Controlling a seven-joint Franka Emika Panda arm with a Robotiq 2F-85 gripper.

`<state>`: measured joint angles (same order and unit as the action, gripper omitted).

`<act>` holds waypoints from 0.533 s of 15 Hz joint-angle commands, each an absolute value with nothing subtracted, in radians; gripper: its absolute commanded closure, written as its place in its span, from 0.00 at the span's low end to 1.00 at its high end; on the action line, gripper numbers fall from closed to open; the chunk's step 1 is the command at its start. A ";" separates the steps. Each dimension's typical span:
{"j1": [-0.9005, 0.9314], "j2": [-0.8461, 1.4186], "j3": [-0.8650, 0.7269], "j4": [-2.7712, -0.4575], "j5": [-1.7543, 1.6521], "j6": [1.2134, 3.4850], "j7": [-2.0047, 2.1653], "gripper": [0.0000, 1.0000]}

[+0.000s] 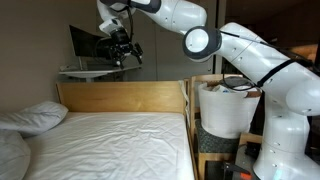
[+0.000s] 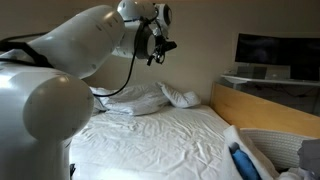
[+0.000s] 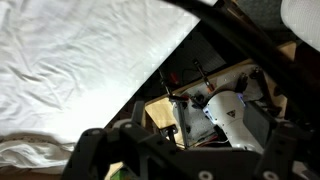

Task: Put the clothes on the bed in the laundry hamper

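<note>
The bed (image 1: 110, 135) has a flat white sheet and a light wood headboard (image 1: 120, 97). It shows in both exterior views, with the sheet (image 2: 165, 140) rumpled. No clothes show on the sheet. The laundry hamper (image 1: 225, 112), a white tapering tub, stands beside the bed below the arm. My gripper (image 1: 124, 52) hangs high above the bed, open, with nothing between its fingers. Seen from the hamper side, the gripper (image 2: 157, 46) is well above the mattress. Pale and grey fabric (image 2: 270, 148) with a blue piece lies at the lower right; I cannot tell what it is.
Plump white pillows (image 1: 35, 116) lie at one end of the bed (image 2: 150, 100). A monitor on a shelf (image 1: 88, 45) stands behind the headboard, away from the gripper. The wrist view looks down on the sheet (image 3: 70, 60), the bed's side board and my white base (image 3: 235, 115).
</note>
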<state>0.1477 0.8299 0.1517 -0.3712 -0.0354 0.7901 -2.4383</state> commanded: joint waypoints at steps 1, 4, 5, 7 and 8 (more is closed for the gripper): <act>0.188 0.815 0.163 -0.373 -0.027 0.843 -2.559 0.00; 0.237 0.811 0.142 -0.384 -0.065 0.884 -2.651 0.00; 0.254 0.812 0.130 -0.386 -0.085 0.900 -2.670 0.00; 0.265 0.833 0.303 -0.367 -0.215 0.930 -2.602 0.00; 0.267 0.837 0.357 -0.367 -0.255 0.943 -2.602 0.00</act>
<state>0.2527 0.8324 0.2397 -0.3674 -0.1516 0.8942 -2.6020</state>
